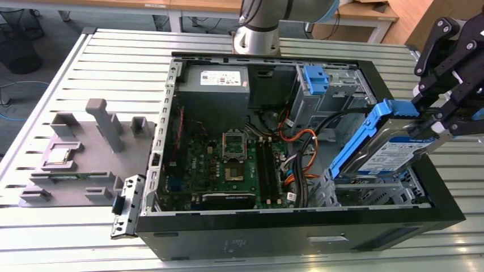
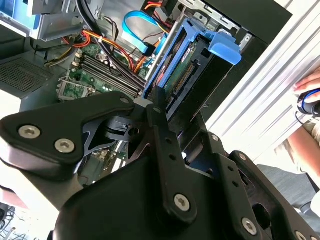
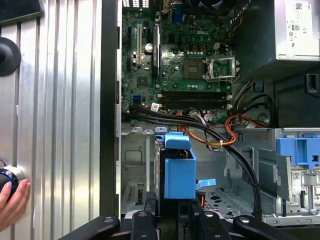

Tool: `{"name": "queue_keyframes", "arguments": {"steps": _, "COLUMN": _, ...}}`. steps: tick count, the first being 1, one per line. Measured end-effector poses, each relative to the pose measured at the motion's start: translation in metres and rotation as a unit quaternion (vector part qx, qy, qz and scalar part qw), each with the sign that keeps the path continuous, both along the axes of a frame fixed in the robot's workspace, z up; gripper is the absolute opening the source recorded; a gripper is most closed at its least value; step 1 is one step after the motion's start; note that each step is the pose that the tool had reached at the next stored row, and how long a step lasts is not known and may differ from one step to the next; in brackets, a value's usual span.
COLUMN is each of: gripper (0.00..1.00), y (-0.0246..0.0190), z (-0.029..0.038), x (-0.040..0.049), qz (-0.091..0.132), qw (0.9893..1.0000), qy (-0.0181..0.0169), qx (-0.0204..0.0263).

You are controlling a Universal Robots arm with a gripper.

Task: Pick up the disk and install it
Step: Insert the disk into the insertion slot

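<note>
Now the gripper clamps the disk, tilted over a corner of the computer case.
It seems stiff, rather heavy and fragile; its blue frame sides look safest to hold.

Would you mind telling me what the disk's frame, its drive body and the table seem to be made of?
The disk's frame: bright blue, matt, likely moulded plastic. Its drive body: silver-grey under a white label, probably metal. The table: pale ribbed slats with a dull sheen, likely aluminium.
</note>
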State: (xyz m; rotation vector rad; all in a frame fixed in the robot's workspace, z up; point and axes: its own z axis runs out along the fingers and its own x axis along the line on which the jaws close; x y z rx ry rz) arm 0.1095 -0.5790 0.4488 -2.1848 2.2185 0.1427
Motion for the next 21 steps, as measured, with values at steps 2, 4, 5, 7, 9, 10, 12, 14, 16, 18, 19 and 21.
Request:
{"name": "queue_keyframes", "arguments": {"steps": 2, "gripper": 0.35, "y": 0.0, "z": -0.0001, "x": 0.0, "qz": 0.0, "qw": 1.0, "qy": 0.0, "qx": 0.0001}}
{"name": "queue_keyframes", "arguments": {"steps": 4, "gripper": 0.35, "y": 0.0, "z": -0.0002, "x": 0.0, "qz": 0.001, "qw": 1.0, "qy": 0.0, "qx": 0.0001}}
{"name": "queue_keyframes", "arguments": {"steps": 5, "gripper": 0.35, "y": -0.0001, "z": -0.0004, "x": 0.0, "qz": 0.002, "qw": 1.0, "qy": 0.0, "qx": 0.0001}}
{"name": "queue_keyframes", "arguments": {"steps": 7, "gripper": 0.35, "y": -0.0001, "z": -0.0005, "x": 0.0, "qz": 0.004, "qw": 1.0, "qy": 0.0, "qx": 0.0001}}
{"name": "queue_keyframes", "arguments": {"steps": 9, "gripper": 0.35, "y": 0.0, "z": -0.0006, "x": 0.0, "qz": 0.004, "qw": 1.0, "qy": 0.0, "qx": 0.0001}}
{"name": "queue_keyframes", "arguments": {"steps": 10, "gripper": 0.35, "y": -0.0001, "z": -0.0006, "x": 0.0, "qz": 0.004, "qw": 1.0, "qy": 0.0, "qx": 0.0001}}
{"name": "queue_keyframes", "arguments": {"steps": 12, "gripper": 0.35, "y": 0.0, "z": -0.0015, "x": 0.0, "qz": 0.004, "qw": 1.0, "qy": 0.0, "qx": 0.0002}}
{"name": "queue_keyframes", "arguments": {"steps": 14, "gripper": 0.35, "y": -0.0002, "z": -0.0024, "x": 0.0, "qz": 0.004, "qw": 1.0, "qy": 0.0, "qx": 0.0002}}
{"name": "queue_keyframes", "arguments": {"steps": 16, "gripper": 0.35, "y": -0.0004, "z": -0.0027, "x": 0.0001, "qz": 0.004, "qw": 1.0, "qy": 0.0, "qx": 0.0001}}
{"name": "queue_keyframes", "arguments": {"steps": 18, "gripper": 0.35, "y": -0.0007, "z": -0.0032, "x": 0.0005, "qz": 0.004, "qw": 1.0, "qy": 0.0, "qx": 0.0002}}
{"name": "queue_keyframes", "arguments": {"steps": 19, "gripper": 0.35, "y": -0.0008, "z": -0.0034, "x": 0.0008, "qz": 0.004, "qw": 1.0, "qy": 0.0, "qx": 0.0002}}
{"name": "queue_keyframes", "arguments": {"steps": 21, "gripper": 0.35, "y": -0.0009, "z": -0.0036, "x": 0.0013, "qz": 0.003, "qw": 1.0, "qy": 0.0, "qx": 0.0001}}
